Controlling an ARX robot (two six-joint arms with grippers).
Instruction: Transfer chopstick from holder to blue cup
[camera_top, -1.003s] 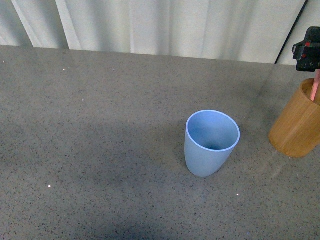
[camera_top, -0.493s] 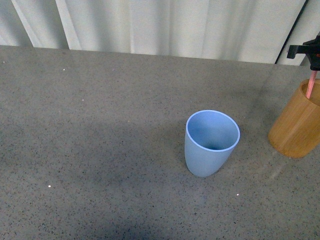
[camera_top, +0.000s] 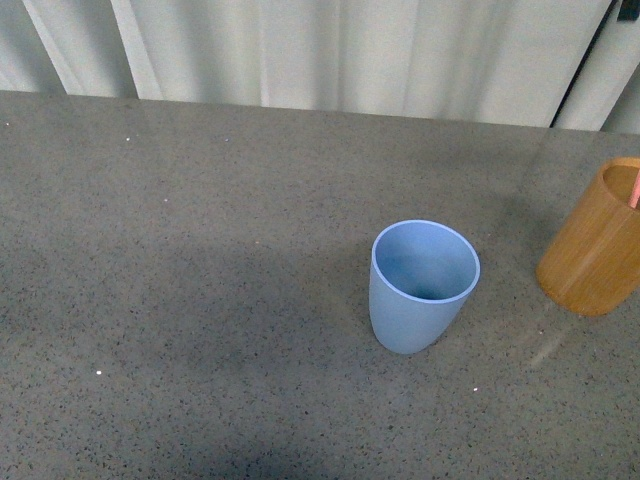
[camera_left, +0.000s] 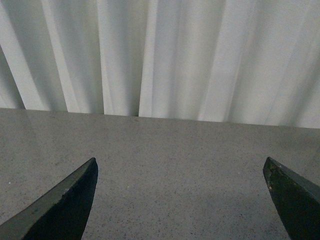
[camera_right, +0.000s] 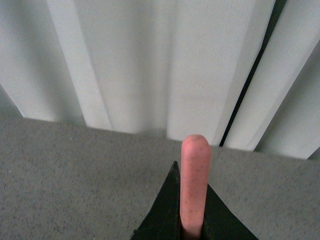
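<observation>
the blue cup stands upright near the middle of the worktop with nothing showing inside it, so the transfer looks barely begun. further back, at the worktop's right edge, the wooden holder stands apart from the cup. a short length of the pink chopstick shows at its mouth, so the stick's lower end appears not yet clear of the rim.

the right wrist view shows the right gripper closed narrowly on the chopstick, whose rounded end pokes out past the fingers. only a bit of the gripper itself shows in the front view, at the top right corner. the left gripper hangs over bare worktop with its jaws spread wide, holding nothing.

what is left, as judged: lift the stick free of the holder, carry it across to the cup and lower it inside — then let go. a pale curtain closes off the far edge.
</observation>
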